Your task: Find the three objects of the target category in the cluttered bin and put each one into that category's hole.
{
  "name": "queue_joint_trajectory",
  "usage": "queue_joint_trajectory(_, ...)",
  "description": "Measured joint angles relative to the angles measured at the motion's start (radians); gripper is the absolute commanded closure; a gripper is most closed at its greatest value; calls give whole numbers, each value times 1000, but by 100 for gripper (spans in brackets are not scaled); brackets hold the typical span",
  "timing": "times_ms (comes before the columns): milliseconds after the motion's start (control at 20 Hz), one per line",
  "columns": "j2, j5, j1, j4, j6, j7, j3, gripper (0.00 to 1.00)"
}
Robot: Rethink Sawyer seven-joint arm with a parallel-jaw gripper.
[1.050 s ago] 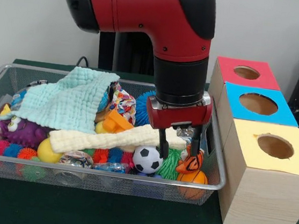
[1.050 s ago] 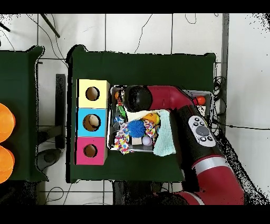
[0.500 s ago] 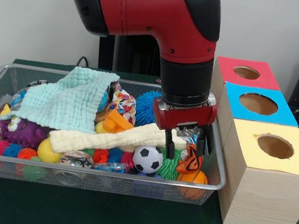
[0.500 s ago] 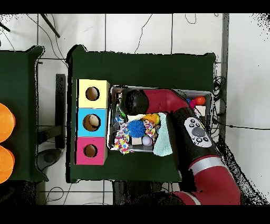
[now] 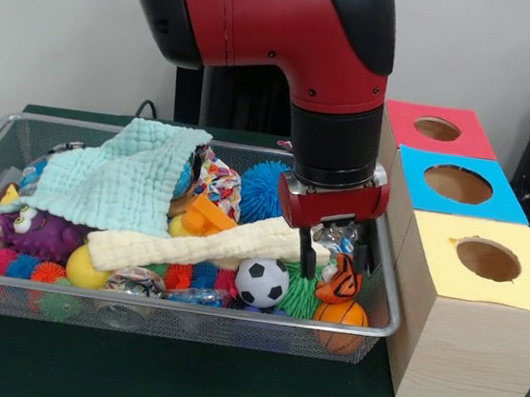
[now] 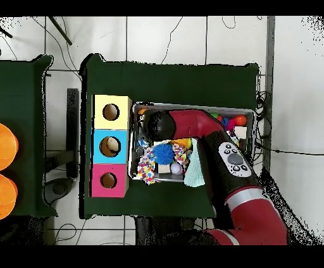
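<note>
**Jaws astride the tiger toy at the bin's box end**

You see the gripper (image 5: 333,261) lowered into the bin (image 5: 383,270), at the end beside the yellow box (image 5: 478,309). Its jaws stand spread, one dark finger on each side of the tiger toy (image 5: 339,280), which sits between them and slightly below their tips. Whether the fingers touch the toy you cannot tell from the front view. The target category is not stated; judge the tiger toy the likely pick only from where the jaws stand.

Relative to the tiger toy: the basketball (image 5: 341,314) lies directly under it, the soccer ball (image 5: 261,281) just beside it on the side away from the yellow box, and the green spiky ball (image 5: 304,293) between the two. The cream cloth runs lengthwise away from the toy toward the bin's far end, its near tip just beside one finger. You should expect that tip to be the thing most likely to snag on closing.

In the overhead view the arm (image 6: 209,136) hides the toy and the jaws.
</note>
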Motion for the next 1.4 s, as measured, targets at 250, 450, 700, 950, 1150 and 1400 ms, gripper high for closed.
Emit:
queue_joint_trajectory(250,0,0,1,15,-47,0,-3,0)
queue_joint_trajectory(450,0,0,5,22,-72,0,-6,0)
queue_joint_trajectory(700,0,0,15,27,-92,0,-12,0)
queue_joint_trajectory(950,2,0,24,29,-92,0,-17,0)
queue_joint_trajectory(1150,4,0,29,33,-98,0,-21,0)
queue_joint_trajectory(1400,12,0,31,50,-143,0,-30,0)
